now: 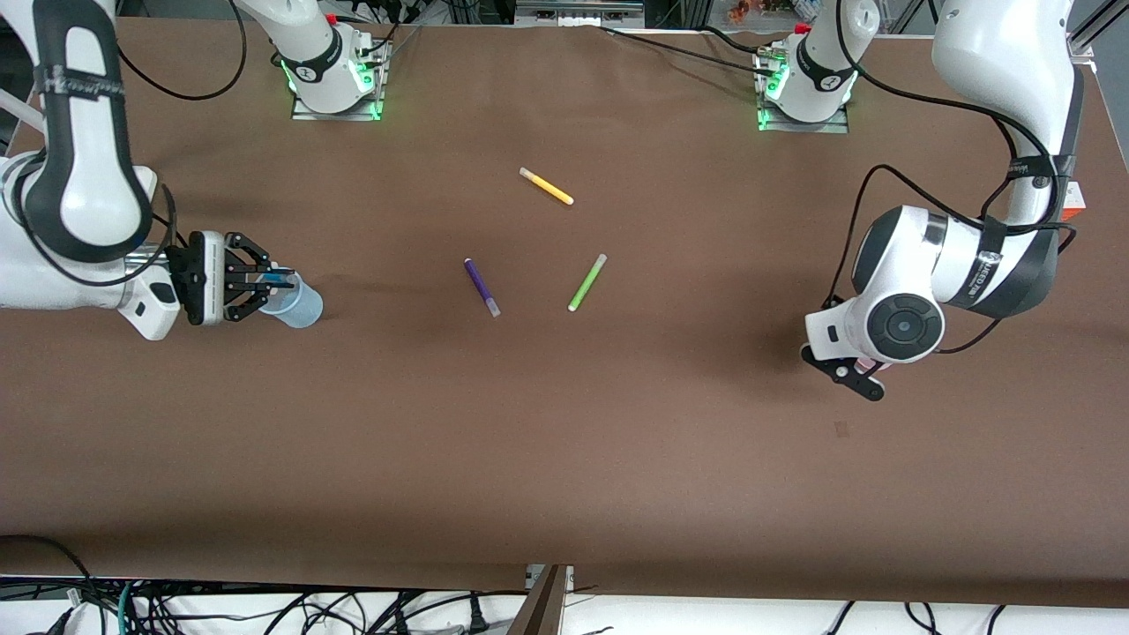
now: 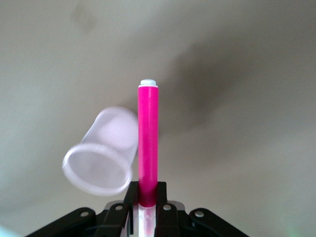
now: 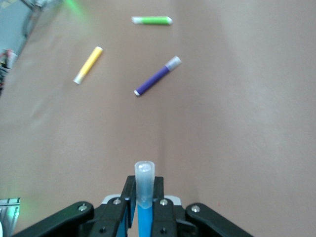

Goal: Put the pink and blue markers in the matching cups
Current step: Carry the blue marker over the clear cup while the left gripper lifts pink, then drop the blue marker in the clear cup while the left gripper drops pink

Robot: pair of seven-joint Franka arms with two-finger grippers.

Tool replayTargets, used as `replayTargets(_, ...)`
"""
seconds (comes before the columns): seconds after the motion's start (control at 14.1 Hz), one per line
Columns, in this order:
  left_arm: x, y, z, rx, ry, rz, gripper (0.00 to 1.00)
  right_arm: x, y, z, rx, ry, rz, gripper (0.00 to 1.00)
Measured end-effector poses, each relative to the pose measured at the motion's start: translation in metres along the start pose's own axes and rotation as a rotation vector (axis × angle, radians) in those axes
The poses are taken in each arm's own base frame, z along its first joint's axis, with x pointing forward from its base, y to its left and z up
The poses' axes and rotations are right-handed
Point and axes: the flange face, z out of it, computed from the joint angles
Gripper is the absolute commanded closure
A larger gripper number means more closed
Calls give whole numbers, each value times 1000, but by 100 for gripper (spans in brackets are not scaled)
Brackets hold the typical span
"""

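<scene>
While the right gripper (image 1: 265, 284) clamps the blue marker (image 1: 275, 280) over the blue cup (image 1: 298, 302) at the table's nine o'clock, the left gripper (image 2: 148, 207) pinches the pink marker (image 2: 147, 140) beside the pink cup (image 2: 101, 153) at three o'clock. Both are mid-placement; next each must line up over its rim and release.

The left tool (image 1: 869, 375) sits mostly hidden under its own wrist; the pink cup (image 2: 102, 154) is motion-blurred; the blue marker (image 3: 144, 197) runs off the frame at 6 o'clock
</scene>
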Motion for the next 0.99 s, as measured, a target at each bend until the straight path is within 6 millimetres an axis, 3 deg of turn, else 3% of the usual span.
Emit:
replayTargets(0.21,-17,-15,9,125,-156,33,100,-31,3,9,20,58,-70,100)
replayTargets(0.49,-26,-36,11,268,-265,173,100,-46,5,12,24,96,-137,97)
replayTargets(0.57,-27,-39,15,273,-278,185,100,-51,6,13,25,109,-143,60)
replayTargets(0.64,-25,-40,24,264,-291,193,100,-55,7,15,25,121,-145,2)
replayTargets(0.85,-10,-33,58,243,-320,231,100,-60,8,14,24,135,-99,0)
replayTargets(0.99,-7,-32,68,234,-329,238,99,-50,12,0,10,129,18,0)
